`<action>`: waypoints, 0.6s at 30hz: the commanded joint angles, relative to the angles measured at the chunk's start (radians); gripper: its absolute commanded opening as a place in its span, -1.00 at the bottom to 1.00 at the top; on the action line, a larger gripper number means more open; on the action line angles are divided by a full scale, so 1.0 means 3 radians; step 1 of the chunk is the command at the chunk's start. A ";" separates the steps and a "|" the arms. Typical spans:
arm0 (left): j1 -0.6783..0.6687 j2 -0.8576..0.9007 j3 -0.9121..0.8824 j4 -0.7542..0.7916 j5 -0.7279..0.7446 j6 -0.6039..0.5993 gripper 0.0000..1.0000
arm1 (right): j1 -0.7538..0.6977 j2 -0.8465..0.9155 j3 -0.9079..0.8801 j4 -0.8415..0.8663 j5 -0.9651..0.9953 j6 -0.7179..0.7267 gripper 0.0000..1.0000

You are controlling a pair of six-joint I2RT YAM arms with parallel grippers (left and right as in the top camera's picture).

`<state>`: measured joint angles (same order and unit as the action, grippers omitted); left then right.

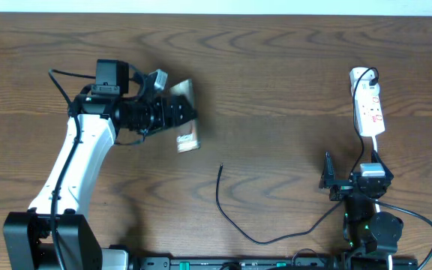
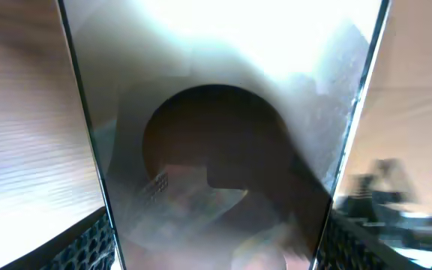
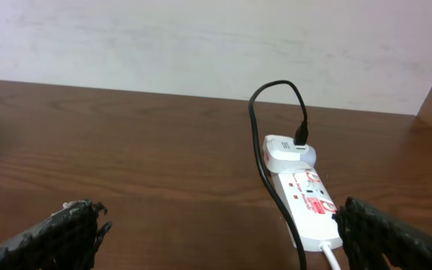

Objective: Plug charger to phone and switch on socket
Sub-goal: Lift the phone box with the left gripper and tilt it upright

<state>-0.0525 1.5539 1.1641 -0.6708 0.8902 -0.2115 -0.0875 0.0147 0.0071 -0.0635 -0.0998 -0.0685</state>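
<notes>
My left gripper [image 1: 177,114] is shut on the phone [image 1: 187,120], holding it tilted at the table's upper left of centre. In the left wrist view the phone's glossy face [image 2: 223,150] fills the space between my fingers. The charger cable [image 1: 235,221] lies loose on the table, its plug tip [image 1: 221,166] pointing up near the middle, apart from the phone. The white socket strip [image 1: 367,111] lies at the right with a white adapter plugged in at its far end. My right gripper [image 3: 216,232] is open and empty, just short of the strip [image 3: 306,199].
The black cable [image 3: 265,161] runs from the adapter [image 3: 287,154] down beside the strip. A white cord [image 3: 332,255] leaves the strip's near end. A pale wall [image 3: 201,45] stands behind the table's far edge.
</notes>
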 commanded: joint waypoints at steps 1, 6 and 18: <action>0.0023 -0.0090 0.0093 0.0263 0.1090 -0.1008 -0.86 | -0.0015 -0.0020 -0.0005 -0.0015 0.0011 0.0039 0.99; 0.0037 -0.0090 0.0093 0.0575 0.1377 -0.2060 -0.86 | -0.0014 -0.0020 -0.0005 -0.0015 0.0011 0.0039 0.99; 0.0139 -0.0092 0.0093 0.1532 0.1612 -0.4679 -0.86 | -0.0015 -0.0020 -0.0005 -0.0015 0.0011 0.0039 0.99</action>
<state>-0.0242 1.5539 1.1641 -0.2615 1.3003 -1.2980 -0.0875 0.0147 0.0071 -0.0639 -0.0998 -0.0685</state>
